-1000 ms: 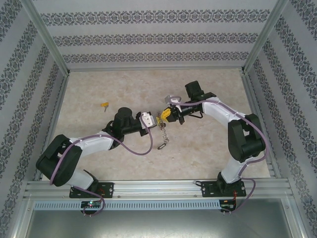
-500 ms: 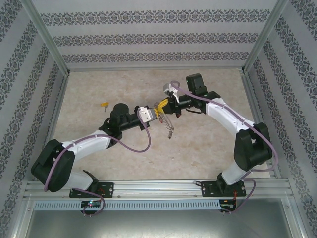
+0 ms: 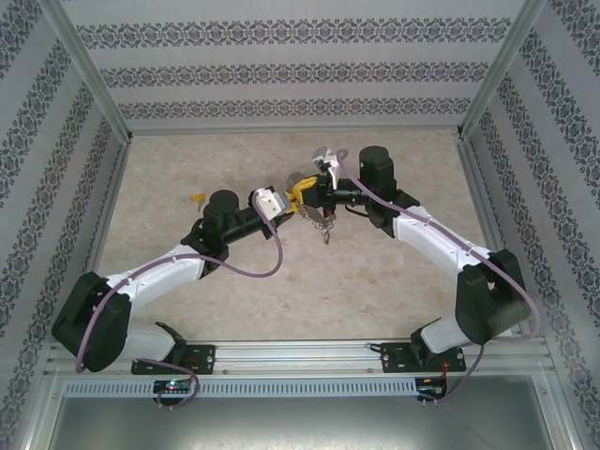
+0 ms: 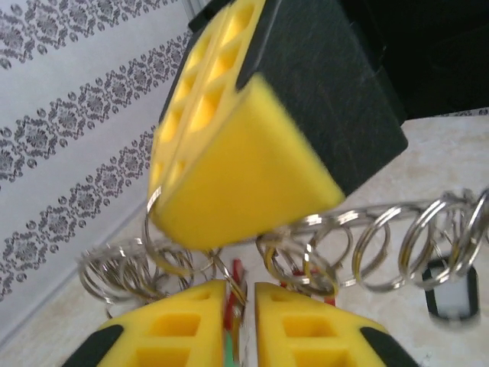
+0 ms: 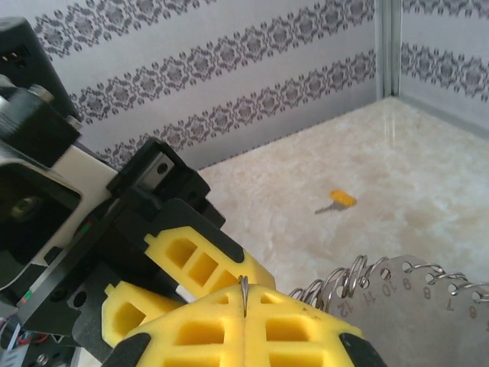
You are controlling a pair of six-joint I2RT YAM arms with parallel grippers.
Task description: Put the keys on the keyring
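Note:
My right gripper (image 3: 307, 194) (image 5: 244, 297) is shut on the thin wire of the keyring (image 5: 244, 284), which stands up between its yellow pads. Several small rings (image 4: 374, 245) are strung along the edge of a numbered metal plate. My left gripper (image 3: 289, 200) (image 4: 241, 289) meets it tip to tip, its jaws slightly apart. A key's red tag (image 4: 237, 269) and its small ring sit in that narrow gap. Keys hang below the two grippers (image 3: 323, 225). A black tag (image 4: 449, 289) hangs at the right end of the rings.
A key with a yellow tag (image 3: 197, 199) (image 5: 337, 200) lies alone on the table, left of the arms. A flat metal plate with stamped numbers (image 5: 428, 294) hangs among the rings beside my right gripper. Patterned walls enclose the table.
Both grippers have moved up and towards the back of the table, with the hanging keys. The left jaws, shut before, now stand slightly apart.

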